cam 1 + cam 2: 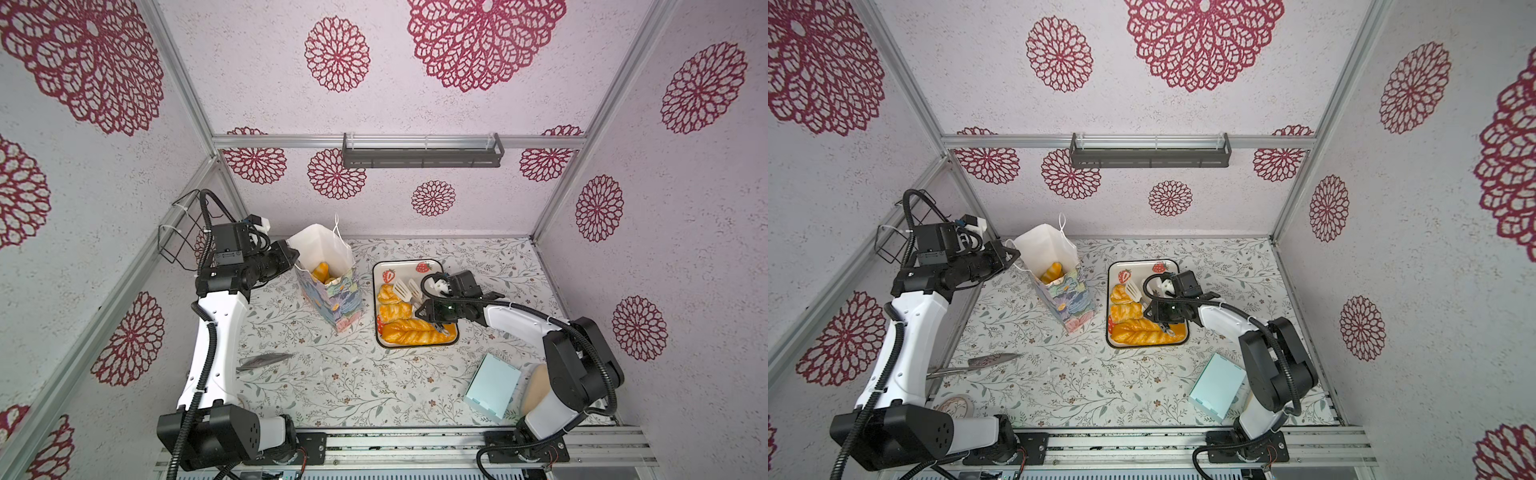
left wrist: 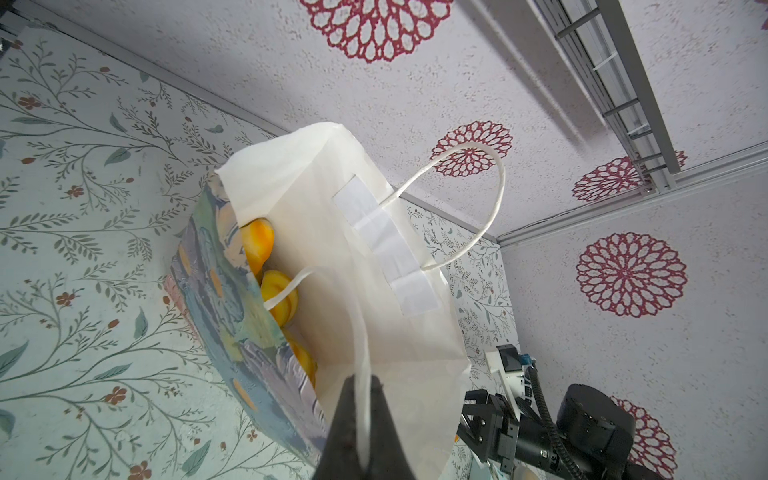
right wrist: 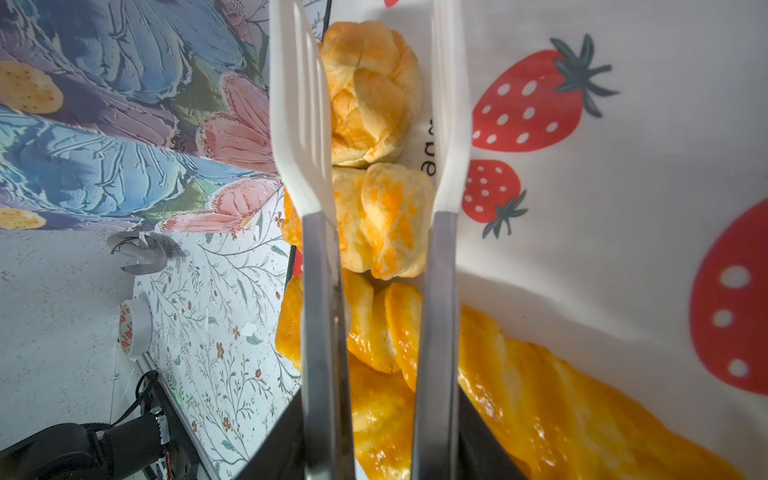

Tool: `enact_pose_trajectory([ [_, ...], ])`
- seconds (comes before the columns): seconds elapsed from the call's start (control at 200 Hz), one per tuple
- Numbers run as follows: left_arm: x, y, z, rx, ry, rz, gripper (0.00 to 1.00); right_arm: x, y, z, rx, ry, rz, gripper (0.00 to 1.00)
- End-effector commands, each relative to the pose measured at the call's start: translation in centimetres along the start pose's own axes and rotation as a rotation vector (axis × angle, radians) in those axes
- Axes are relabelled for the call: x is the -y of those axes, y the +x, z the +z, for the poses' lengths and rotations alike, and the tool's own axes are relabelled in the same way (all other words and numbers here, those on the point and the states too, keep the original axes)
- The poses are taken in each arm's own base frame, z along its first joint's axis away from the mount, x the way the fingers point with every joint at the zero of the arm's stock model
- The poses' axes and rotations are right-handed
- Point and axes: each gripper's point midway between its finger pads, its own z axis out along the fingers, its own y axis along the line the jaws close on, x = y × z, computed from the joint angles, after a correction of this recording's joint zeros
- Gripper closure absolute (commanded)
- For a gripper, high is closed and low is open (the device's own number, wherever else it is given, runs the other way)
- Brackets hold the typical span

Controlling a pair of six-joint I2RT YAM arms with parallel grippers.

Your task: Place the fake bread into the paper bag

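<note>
The paper bag (image 1: 332, 301) (image 1: 1068, 300) stands upright and open at the back left, white inside (image 2: 374, 266). My left gripper (image 1: 296, 254) (image 1: 1013, 253) (image 2: 365, 401) is shut on its cord handle (image 2: 362, 340) at the rim. Several pieces of fake bread (image 1: 321, 271) (image 1: 1052, 271) (image 2: 259, 243) lie in the bag. My right gripper (image 1: 420, 311) (image 1: 1148, 311) (image 3: 380, 419) is closing on the metal tongs (image 1: 405, 290) (image 1: 1134, 291) (image 3: 436, 291). Their white tips are just to the right of a roll (image 3: 370, 91) on the strawberry tray (image 1: 409, 265) (image 1: 1144, 266). A second roll (image 3: 386, 220) and a long braided loaf (image 1: 409, 333) (image 1: 1142, 333) (image 3: 561, 395) also lie on the tray.
A light blue flat box (image 1: 492, 386) (image 1: 1219, 384) and a pale beige piece (image 1: 538, 382) lie at the front right by the right arm. A metal blade (image 1: 266, 360) (image 1: 984, 362) and a tape roll (image 1: 957, 405) (image 3: 135, 328) lie at the front left. A wire basket (image 1: 178, 232) hangs on the left wall.
</note>
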Motion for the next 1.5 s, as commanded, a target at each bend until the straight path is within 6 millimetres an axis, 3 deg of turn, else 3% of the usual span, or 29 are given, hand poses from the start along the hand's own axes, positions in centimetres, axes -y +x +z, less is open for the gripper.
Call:
enact_pose_trajectory([
  [0.0,0.0,0.5,0.1,-0.010,-0.003,-0.002,1.00,-1.9,-2.0,-0.7,0.049,-0.060,-0.029,0.56],
  [0.746,-0.3,0.8,0.2,-0.011,-0.006,0.001,1.00,-1.6,-1.9,0.4,0.023,-0.059,-0.023,0.59],
  [1.496,0.0,0.5,0.4,-0.010,0.009,-0.008,0.99,-2.0,-2.0,-0.2,0.035,-0.068,-0.025,0.68],
])
